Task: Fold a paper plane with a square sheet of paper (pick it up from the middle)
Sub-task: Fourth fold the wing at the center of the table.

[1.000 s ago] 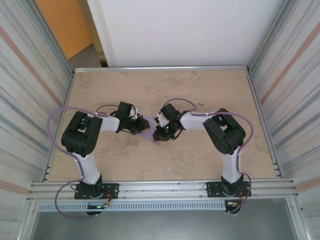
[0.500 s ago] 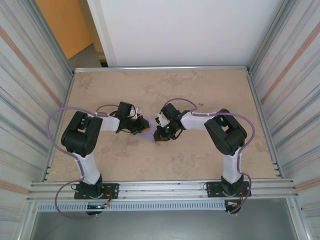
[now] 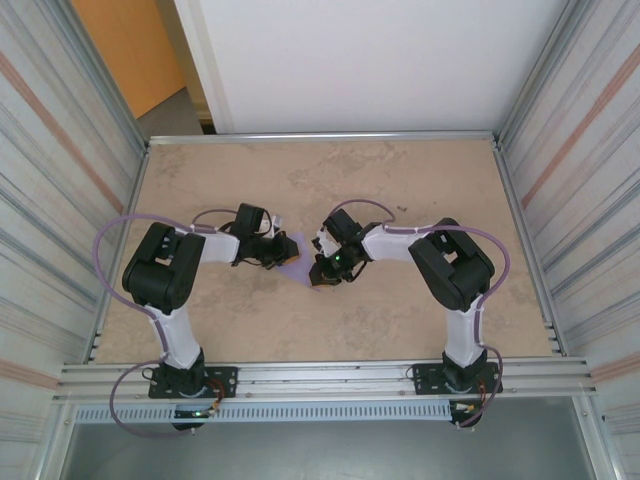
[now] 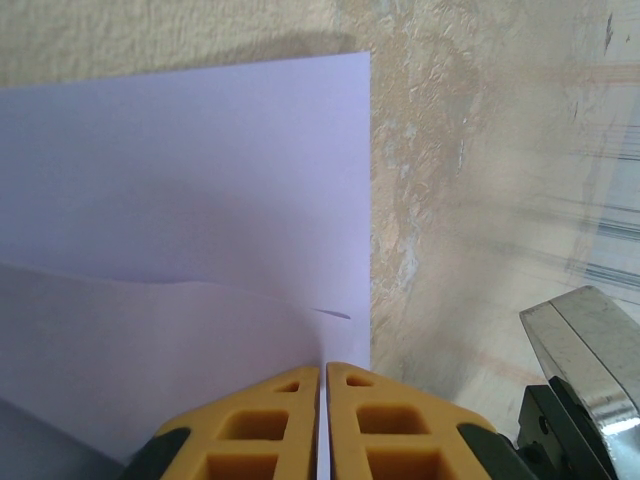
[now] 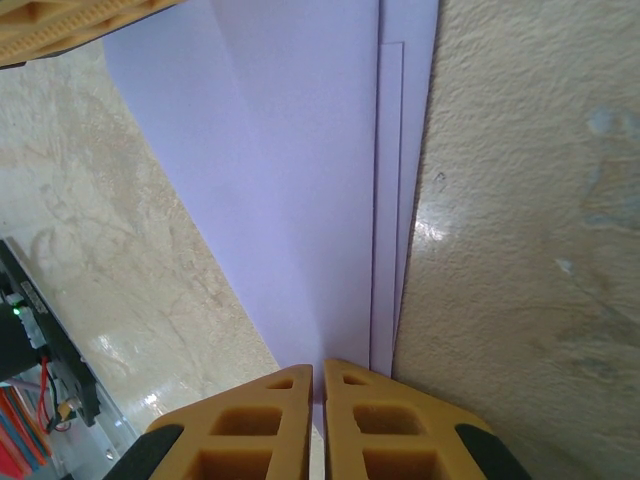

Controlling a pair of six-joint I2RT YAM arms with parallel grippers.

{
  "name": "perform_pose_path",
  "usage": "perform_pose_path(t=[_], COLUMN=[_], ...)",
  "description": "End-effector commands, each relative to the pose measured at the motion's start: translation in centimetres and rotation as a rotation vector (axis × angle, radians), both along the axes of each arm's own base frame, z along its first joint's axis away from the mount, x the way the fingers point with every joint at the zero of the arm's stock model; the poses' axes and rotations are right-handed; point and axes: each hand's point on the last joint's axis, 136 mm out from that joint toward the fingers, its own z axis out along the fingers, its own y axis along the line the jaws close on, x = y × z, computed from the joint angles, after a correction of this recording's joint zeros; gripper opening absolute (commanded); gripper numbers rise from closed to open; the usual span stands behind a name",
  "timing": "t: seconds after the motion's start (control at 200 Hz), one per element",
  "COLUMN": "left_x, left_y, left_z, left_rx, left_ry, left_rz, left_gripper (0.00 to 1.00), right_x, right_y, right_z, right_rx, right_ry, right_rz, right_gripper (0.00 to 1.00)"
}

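The lavender sheet of paper (image 3: pixel 294 262) lies low over the table between my two grippers, folded into layers. In the right wrist view the paper (image 5: pixel 290 150) tapers like a wedge, with two narrow folded edges along its right side. My right gripper (image 5: pixel 318 372) is shut on the narrow end. In the left wrist view the paper (image 4: pixel 200 190) is a broad flat panel with a soft crease, and my left gripper (image 4: pixel 323 372) is shut on its near edge beside a corner. From above, the left gripper (image 3: pixel 281 254) and right gripper (image 3: pixel 323 270) face each other across the paper.
The beige mottled table (image 3: pixel 400 180) is open behind and to both sides of the arms. Corrugated metal walls (image 3: pixel 575 200) close in left and right, with an aluminium rail (image 3: pixel 320 375) along the near edge. A yellow finger (image 5: pixel 70 25) of the left gripper shows at the top left.
My right gripper has shifted slightly toward the near edge, covering more of the paper's tip. The left arm has stayed put, and both grips are unchanged.
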Motion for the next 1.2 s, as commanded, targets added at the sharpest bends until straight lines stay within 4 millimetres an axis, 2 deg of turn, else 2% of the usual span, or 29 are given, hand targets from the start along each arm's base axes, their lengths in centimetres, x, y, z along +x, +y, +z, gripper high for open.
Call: perform_pose_path(t=[0.0,0.065,0.241,0.331,0.406,0.546,0.616,0.782,0.962,1.057,1.193], left_x=[-3.1,-3.1,-3.0,-3.0,-3.0,-2.9,-2.8,-2.8,-2.8,-2.6,-2.4], left_y=[1.8,1.8,1.8,1.7,1.7,1.7,1.6,1.5,1.2,1.1,0.9], left_z=[-4.4,-4.4,-4.4,-4.3,-4.3,-4.2,-4.0,-3.9,-3.6,-3.3,-2.8], left_rx=[0.125,0.125,0.126,0.124,0.123,0.120,0.117,0.112,0.107,0.102,0.099], left_ry=[0.141,0.140,0.137,0.137,0.138,0.135,0.132,0.131,0.125,0.120,0.110], left_rz=[0.004,0.004,0.004,0.003,0.002,0.002,0.002,0.002,-0.003,-0.005,-0.007], left_gripper=[0.13,0.13,0.13,0.13,0.13,0.13,0.13,0.12,0.12,0.12,0.12], right_x=[-1.7,-1.9,-2.7,-2.7,-1.9,1.0,2.1,3.5,3.6,3.2,2.8], right_y=[-1.6,-1.8,-3.1,-3.4,-3.0,-0.9,-0.2,1.3,2.7,2.6,1.5], right_z=[0.5,0.5,-2.4,-2.8,-1.2,4.3,5.2,3.3,1.8,0.6,-1.2], right_rx=[-0.044,-0.050,-0.127,-0.147,-0.110,0.047,0.065,0.032,0.019,-0.002,-0.055], right_ry=[0.049,0.053,0.094,0.094,0.068,-0.060,-0.095,-0.094,-0.076,-0.059,-0.041], right_rz=[0.002,0.003,-0.005,-0.010,-0.021,-0.046,-0.054,-0.036,-0.006,-0.002,-0.007], right_gripper=[0.12,0.13,0.12,0.11,0.11,0.16,0.17,0.11,0.07,0.06,0.05])
